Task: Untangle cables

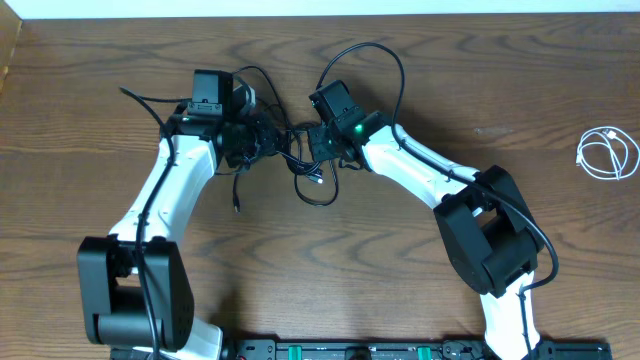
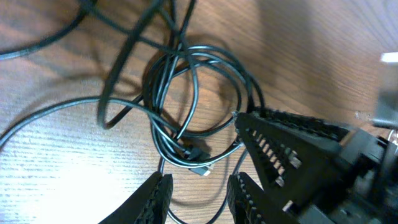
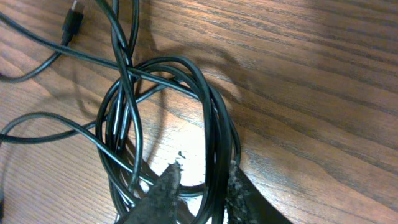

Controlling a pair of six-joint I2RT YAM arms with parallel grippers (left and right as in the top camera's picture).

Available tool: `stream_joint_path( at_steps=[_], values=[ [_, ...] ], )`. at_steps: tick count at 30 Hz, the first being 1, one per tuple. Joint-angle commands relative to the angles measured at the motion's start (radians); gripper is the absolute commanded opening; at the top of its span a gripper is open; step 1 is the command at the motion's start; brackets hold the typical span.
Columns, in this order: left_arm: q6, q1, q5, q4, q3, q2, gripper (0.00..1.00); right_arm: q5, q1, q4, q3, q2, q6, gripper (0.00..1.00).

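Observation:
Black cables (image 1: pixel 312 185) lie knotted in a loose coil at the table's middle back, and both arms meet over them. In the left wrist view the coil (image 2: pixel 186 99) lies on the wood ahead of my left gripper (image 2: pixel 199 196). Its jaws stand open, and one thin strand curves across the gap low on the table. A small plug (image 2: pixel 200 168) sits just ahead of the fingers. My right gripper (image 3: pixel 202 186) is slightly open around a bundle of black strands (image 3: pixel 214 162), which lie against one finger with a gap on the other side. The white cable (image 1: pixel 607 155) lies coiled far right.
The right gripper's ribbed black fingers (image 2: pixel 292 155) reach into the left wrist view from the right, close to the coil. A loose black strand with a plug (image 3: pixel 73 22) trails off to one side. The arm bases stand at the table's front edge (image 1: pixel 330 350).

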Motion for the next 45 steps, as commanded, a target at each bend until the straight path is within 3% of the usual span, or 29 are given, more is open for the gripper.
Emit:
stream_joint_path(
  at_steps=[1,9,21,27,45],
  values=[
    [-0.074,-0.002,-0.024,-0.009,-0.007,0.049,0.34,0.007,-0.002,0.002,0.000,0.006,0.006,0.23],
    [-0.108,-0.002,-0.024,0.038,-0.007,0.133,0.43,0.008,0.006,0.011,0.000,0.006,0.005,0.25],
    [-0.148,-0.013,-0.024,0.063,-0.007,0.178,0.43,0.007,0.007,0.010,0.000,0.006,0.005,0.25],
    [-0.148,-0.044,-0.047,0.086,-0.007,0.180,0.34,0.007,0.010,0.006,0.000,0.006,0.005,0.24],
    [-0.172,-0.097,-0.163,0.098,-0.007,0.198,0.34,0.007,0.015,0.004,0.000,0.006,0.005,0.24]
  ],
)
